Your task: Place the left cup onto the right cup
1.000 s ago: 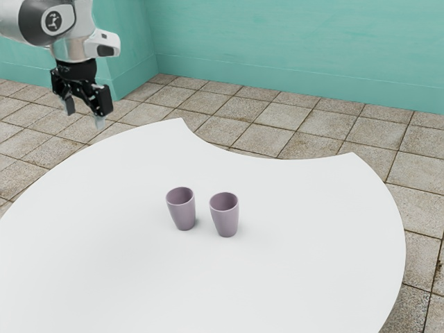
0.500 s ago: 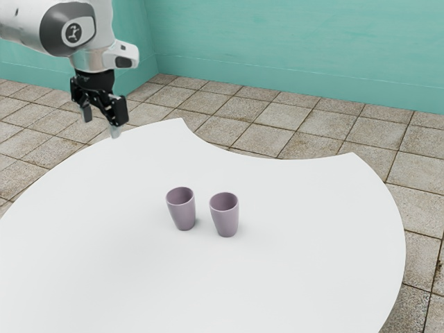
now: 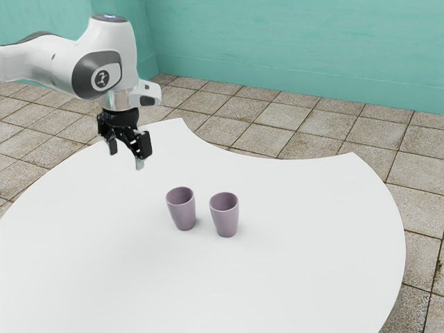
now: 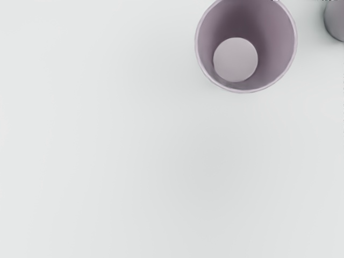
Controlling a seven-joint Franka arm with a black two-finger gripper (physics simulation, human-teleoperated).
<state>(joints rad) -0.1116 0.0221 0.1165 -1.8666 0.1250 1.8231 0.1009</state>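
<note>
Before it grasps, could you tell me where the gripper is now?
In the exterior view the gripper hangs over the table, to the exterior view's left of the left cup, not touching it.

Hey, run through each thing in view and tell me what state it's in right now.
Gripper: open, holding nothing, in the air above the table.
Left cup: upright, empty, standing on the table, apart from the right cup.
Right cup: upright, nothing stacked on it.

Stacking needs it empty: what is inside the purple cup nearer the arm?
Nothing; in the wrist view the purple cup shows bare inner wall and floor. The table beneath it is bare.
</note>
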